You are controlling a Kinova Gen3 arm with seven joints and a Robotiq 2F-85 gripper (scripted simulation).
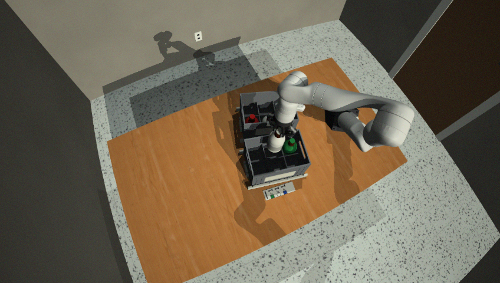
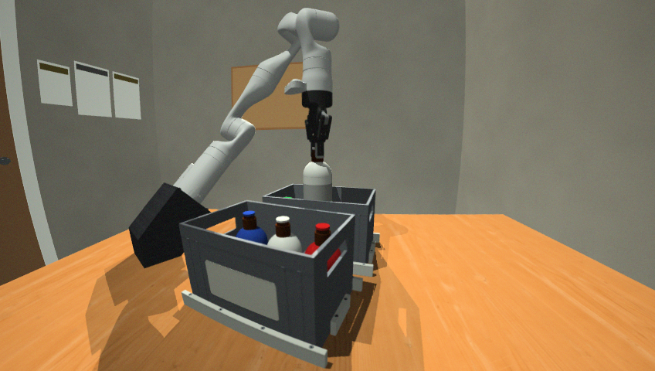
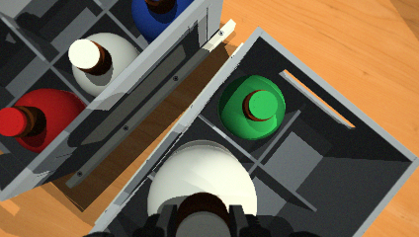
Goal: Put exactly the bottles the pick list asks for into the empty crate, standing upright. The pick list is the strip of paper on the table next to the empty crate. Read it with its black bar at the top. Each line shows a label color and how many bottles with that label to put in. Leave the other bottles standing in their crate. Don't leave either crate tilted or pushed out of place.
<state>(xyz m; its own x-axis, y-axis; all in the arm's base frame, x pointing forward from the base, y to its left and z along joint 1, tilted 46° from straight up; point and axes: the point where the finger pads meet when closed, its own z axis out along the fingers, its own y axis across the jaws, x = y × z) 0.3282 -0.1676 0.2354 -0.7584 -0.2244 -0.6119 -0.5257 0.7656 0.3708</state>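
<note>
My gripper [image 1: 278, 134] [image 2: 317, 155] [image 3: 203, 217] is shut on the neck of a white bottle [image 1: 276, 143] [image 2: 317, 178] [image 3: 203, 170]. The bottle is upright, its lower part inside the crate beside the pick list [image 1: 257, 180] [image 2: 364, 212] [image 3: 376, 178]; its base is hidden. A green bottle [image 1: 290, 147] [image 3: 233, 114] stands in that crate's neighbouring compartment. The strip [image 1: 292, 186] shows green, white and blue marks from its black bar; its figures are too small to read surely. The other crate [image 1: 257, 98] [image 2: 192, 250] holds blue [image 2: 251, 235] [image 3: 145, 27], white [image 2: 284, 243] [image 3: 121, 51] and red [image 1: 252, 120] [image 2: 313, 248] [image 3: 54, 109] bottles.
The crates stand side by side with a narrow gap, both level, between pale rails [image 1: 277, 181] [image 2: 257, 326] screwed to the wooden table [image 1: 175, 182] [image 2: 482, 284]. Dividers [image 3: 287, 185] split the crate under my gripper into compartments. The crate walls rise close around the held bottle.
</note>
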